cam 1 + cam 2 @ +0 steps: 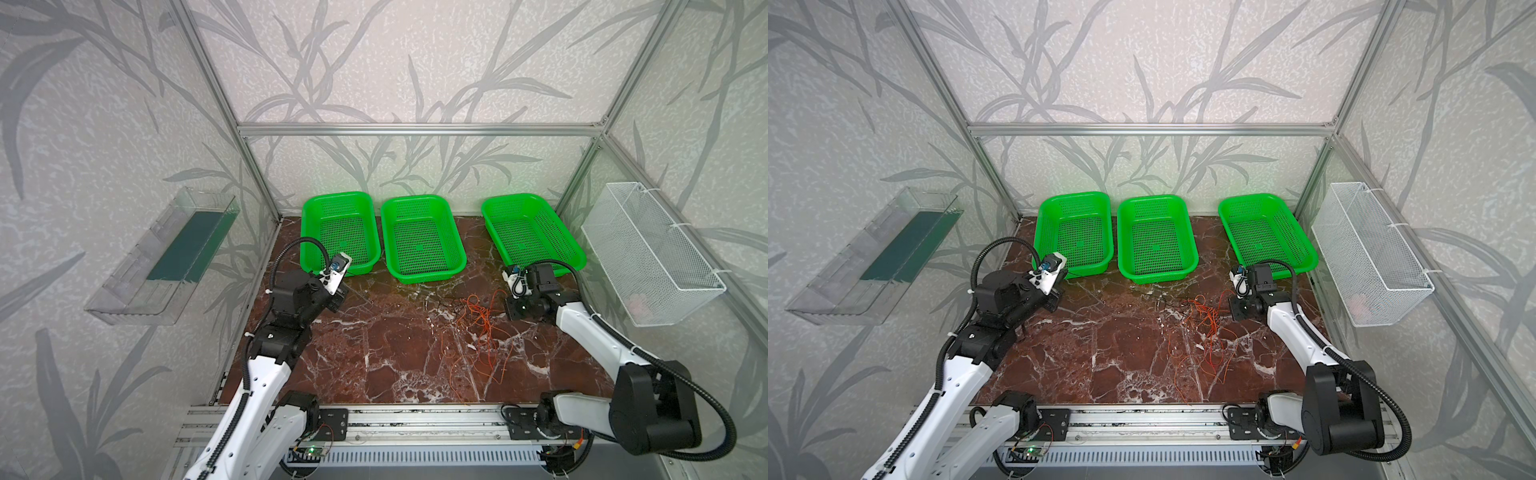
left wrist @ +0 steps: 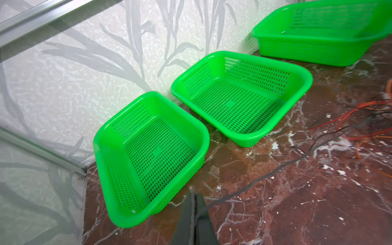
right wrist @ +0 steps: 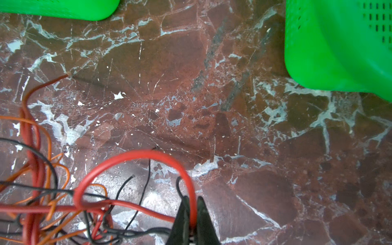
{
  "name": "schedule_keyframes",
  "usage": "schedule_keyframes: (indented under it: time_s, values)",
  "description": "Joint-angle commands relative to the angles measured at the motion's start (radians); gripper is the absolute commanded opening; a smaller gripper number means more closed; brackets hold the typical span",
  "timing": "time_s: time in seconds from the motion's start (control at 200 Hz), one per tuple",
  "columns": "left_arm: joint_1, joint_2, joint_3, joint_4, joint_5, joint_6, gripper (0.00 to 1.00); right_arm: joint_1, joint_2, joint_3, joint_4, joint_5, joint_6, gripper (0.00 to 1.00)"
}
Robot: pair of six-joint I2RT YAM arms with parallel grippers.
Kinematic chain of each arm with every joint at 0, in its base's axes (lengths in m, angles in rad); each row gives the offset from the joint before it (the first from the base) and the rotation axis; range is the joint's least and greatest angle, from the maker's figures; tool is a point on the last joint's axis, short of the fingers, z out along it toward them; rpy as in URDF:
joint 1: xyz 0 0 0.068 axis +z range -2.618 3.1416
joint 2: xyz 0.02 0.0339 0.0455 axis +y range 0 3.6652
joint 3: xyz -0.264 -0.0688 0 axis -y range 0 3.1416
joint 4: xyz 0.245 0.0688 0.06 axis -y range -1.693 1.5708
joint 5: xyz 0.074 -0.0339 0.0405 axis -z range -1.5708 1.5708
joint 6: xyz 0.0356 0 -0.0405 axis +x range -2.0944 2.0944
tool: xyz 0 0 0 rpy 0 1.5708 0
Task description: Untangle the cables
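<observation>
Cables (image 1: 473, 311) are found mostly tangled on the table (image 1: 374, 353), none sorted into the green baskets (image 1: 415, 199); a red cable (image 3: 135, 153) is pinched in the right tool (image 3: 192, 203), a black cable (image 2: 265, 176) apparently nipped by the closed left tool (image 2: 194, 195).

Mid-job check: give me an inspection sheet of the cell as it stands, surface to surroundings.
Surface: marble tabletop, bare apart from the job's things.
Job's things: cables, orange, red and black, tangled right of centre; three green baskets along the back, all empty.
Clutter: nothing seen.
Grippers: left gripper shut, apparently pinching a black cable beside the leftmost basket; right gripper closed on a red cable at the tangle's edge.
Cables: arm hoses arch above the table, apart from the tangle.
Surroundings: clear tray on the left wall; white wire basket on the right wall, contents unclear.
</observation>
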Motion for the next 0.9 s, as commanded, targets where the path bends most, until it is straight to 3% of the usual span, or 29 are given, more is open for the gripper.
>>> schedule_keyframes:
  time_s: [0.0, 0.125, 0.24, 0.435, 0.555, 0.75, 0.895]
  values:
    - [0.000, -0.030, 0.012, 0.024, 0.211, -0.060, 0.00, 0.047, -0.045, 0.014, 0.021, -0.076, -0.076, 0.38]
    - [-0.066, -0.034, -0.040, 0.074, 0.222, -0.094, 0.00, 0.174, -0.087, 0.015, 0.068, -0.008, -0.096, 0.59]
    - [-0.112, -0.033, -0.056, 0.075, 0.169, -0.084, 0.00, 0.253, -0.097, 0.067, 0.041, 0.047, -0.079, 0.66]
    - [-0.134, -0.032, -0.067, 0.089, 0.110, -0.078, 0.00, 0.461, -0.059, 0.105, 0.033, -0.038, -0.057, 0.67]
    - [-0.138, -0.035, -0.070, 0.098, 0.085, -0.077, 0.00, 0.585, 0.064, 0.142, 0.047, -0.007, -0.051, 0.67]
    - [-0.144, -0.045, -0.071, 0.092, 0.051, -0.069, 0.00, 0.628, 0.329, 0.297, -0.021, -0.005, -0.017, 0.64]
    - [-0.149, -0.054, -0.079, 0.094, 0.034, -0.074, 0.00, 0.642, 0.421, 0.343, 0.029, -0.017, 0.020, 0.63]
